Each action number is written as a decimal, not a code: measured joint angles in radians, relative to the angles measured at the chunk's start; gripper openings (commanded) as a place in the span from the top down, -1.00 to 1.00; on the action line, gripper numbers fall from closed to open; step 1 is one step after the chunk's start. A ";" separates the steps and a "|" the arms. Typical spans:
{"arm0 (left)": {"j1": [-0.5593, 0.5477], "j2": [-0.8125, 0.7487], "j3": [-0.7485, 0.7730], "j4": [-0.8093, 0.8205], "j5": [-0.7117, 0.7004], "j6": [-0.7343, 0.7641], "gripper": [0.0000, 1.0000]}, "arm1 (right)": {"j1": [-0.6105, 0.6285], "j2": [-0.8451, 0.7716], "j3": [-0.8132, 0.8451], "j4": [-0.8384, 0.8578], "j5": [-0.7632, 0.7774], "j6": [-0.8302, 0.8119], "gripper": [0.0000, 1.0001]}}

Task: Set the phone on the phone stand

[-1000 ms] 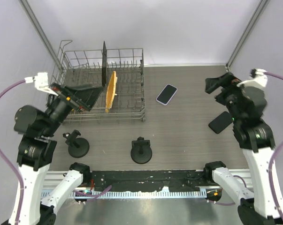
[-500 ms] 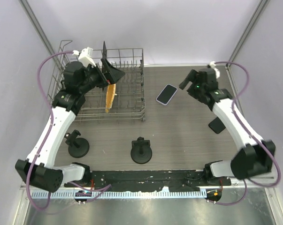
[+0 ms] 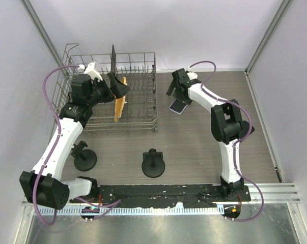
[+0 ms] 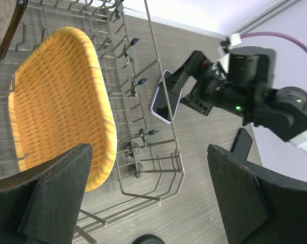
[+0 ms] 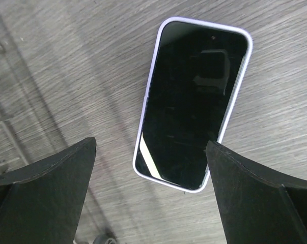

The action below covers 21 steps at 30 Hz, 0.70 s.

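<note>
The right gripper (image 5: 150,145) is hovering over the phone (image 5: 194,101). Its two black fingers (image 5: 51,188) are standing spread wide apart and are gripping nothing. The phone is lying flat and screen-up in a pale lilac case on the grey wood-grain table (image 3: 194,147). It is lying beneath the gap between the fingers, a little nearer the finger at the right of the wrist view. Just beyond the other finger, the wire dish rack (image 3: 152,109) is showing.

The left gripper (image 4: 148,173) is hanging above that rack with its fingers also spread and empty. A woven yellow plate (image 4: 61,101) is standing on edge below and beside one of them.

The step in hand appears to be the approach for picking up the phone, which is not yet touched. The next move is likely calling for a small shift to centre the phone between the fingers. The gripper would then be lowering until the tips reach the thin long edges, and closing on them. Two round black phone stands (image 3: 153,165) (image 3: 85,158) are waiting well behind the fingers, toward the arm bases, and the phone would be going onto one of them.
</note>
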 measured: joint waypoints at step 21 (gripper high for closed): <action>0.229 0.005 -0.081 0.220 0.223 -0.192 -0.94 | 0.027 0.157 0.104 -0.125 0.115 -0.005 -0.89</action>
